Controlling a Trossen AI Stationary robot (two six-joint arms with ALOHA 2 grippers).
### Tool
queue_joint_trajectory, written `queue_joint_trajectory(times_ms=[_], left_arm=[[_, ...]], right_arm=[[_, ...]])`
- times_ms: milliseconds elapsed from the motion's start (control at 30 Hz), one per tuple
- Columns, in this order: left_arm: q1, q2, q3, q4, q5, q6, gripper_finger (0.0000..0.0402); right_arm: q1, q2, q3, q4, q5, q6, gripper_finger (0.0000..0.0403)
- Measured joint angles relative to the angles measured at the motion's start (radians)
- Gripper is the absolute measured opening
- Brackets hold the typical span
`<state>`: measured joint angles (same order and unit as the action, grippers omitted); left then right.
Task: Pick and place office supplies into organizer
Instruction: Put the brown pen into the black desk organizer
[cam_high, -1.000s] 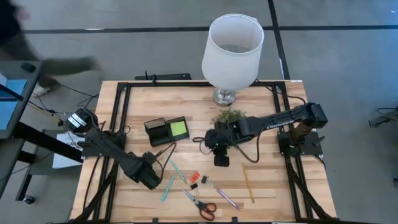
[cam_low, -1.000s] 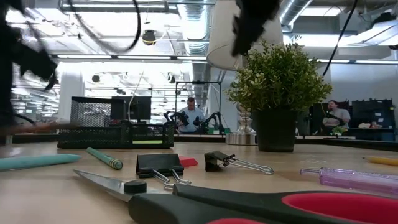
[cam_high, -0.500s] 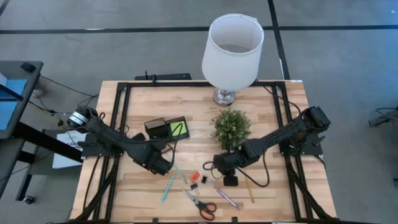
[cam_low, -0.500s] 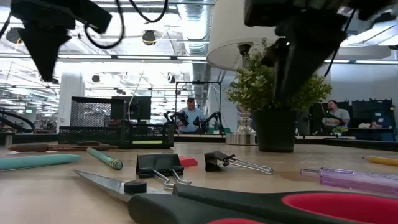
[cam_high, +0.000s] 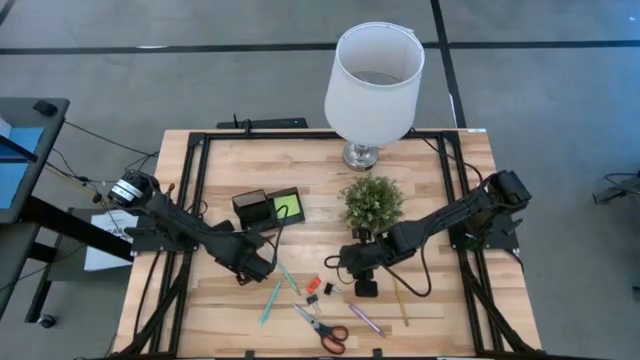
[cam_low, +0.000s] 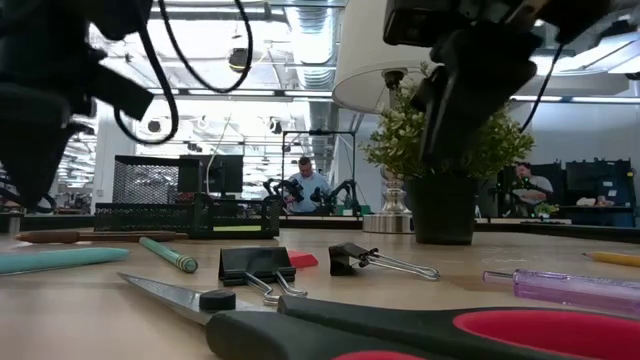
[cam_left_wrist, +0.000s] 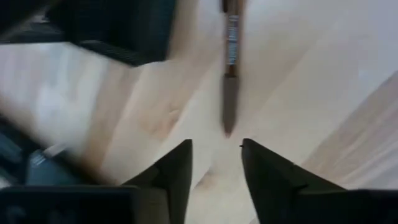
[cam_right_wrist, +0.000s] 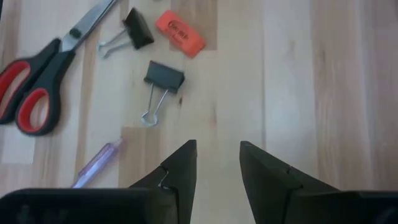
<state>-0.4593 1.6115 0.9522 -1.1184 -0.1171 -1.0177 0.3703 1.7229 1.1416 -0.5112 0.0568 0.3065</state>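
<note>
Scissors (cam_low: 400, 335) beside the binder clip (cam_low: 258, 266): handles cut off by the low view's lower edge. Brown pen (cam_left_wrist: 229, 74) beside the organizer (cam_left_wrist: 118, 28): blurred, its far end cropped in the left wrist view.

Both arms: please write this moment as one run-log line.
left gripper: open, over brown pen | right gripper: open, empty, near binder clips | organizer: holds sticky-note pad

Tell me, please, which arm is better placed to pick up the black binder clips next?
The right arm: its open claw hovers just short of the binder clips, while the left claw points at the brown pen instead.
</note>
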Motion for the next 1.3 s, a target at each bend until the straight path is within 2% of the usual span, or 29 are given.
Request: queue_joint_trajectory(times_ms=[200, 433, 567, 700, 900, 1067, 1133, 1300], left_arm=[[0.027, -0.001, -0.081, 0.146, -0.002, 0.045, 0.0176], [0.064, -0.008, -0.175, 0.213, 0.000, 0.045, 0.0179], [0.067, -0.010, -0.187, 0.269, 0.012, 0.073, 0.0171], [0.068, -0.008, -0.190, 0.305, 0.044, 0.070, 0.0130], [0.068, -0.006, -0.185, 0.317, 0.067, 0.038, 0.0019], [0.060, 0.008, -0.108, 0.264, 0.071, 0.010, 0.0017], [0.052, 0.003, -0.032, 0.234, 0.077, 0.011, 0.0010], [0.027, 0.003, 0.168, -0.002, 0.052, 0.009, 0.0007]], right_arm=[[-0.033, 0.000, 0.000, 0.010, -0.007, 0.000, 0.0115], [-0.062, 0.000, 0.000, 0.026, -0.007, 0.000, 0.0115], [-0.066, 0.000, 0.000, 0.026, -0.007, -0.001, 0.0115], [-0.065, 0.000, 0.000, 0.035, -0.006, -0.001, 0.0115], [-0.042, 0.000, 0.001, 0.148, -0.007, -0.088, 0.0115], [-0.029, -0.001, 0.002, 0.252, -0.007, -0.151, 0.0115], [-0.031, -0.001, 0.002, 0.267, -0.007, -0.151, 0.0115], [-0.039, -0.001, 0.002, 0.266, -0.006, -0.150, 0.0115]])
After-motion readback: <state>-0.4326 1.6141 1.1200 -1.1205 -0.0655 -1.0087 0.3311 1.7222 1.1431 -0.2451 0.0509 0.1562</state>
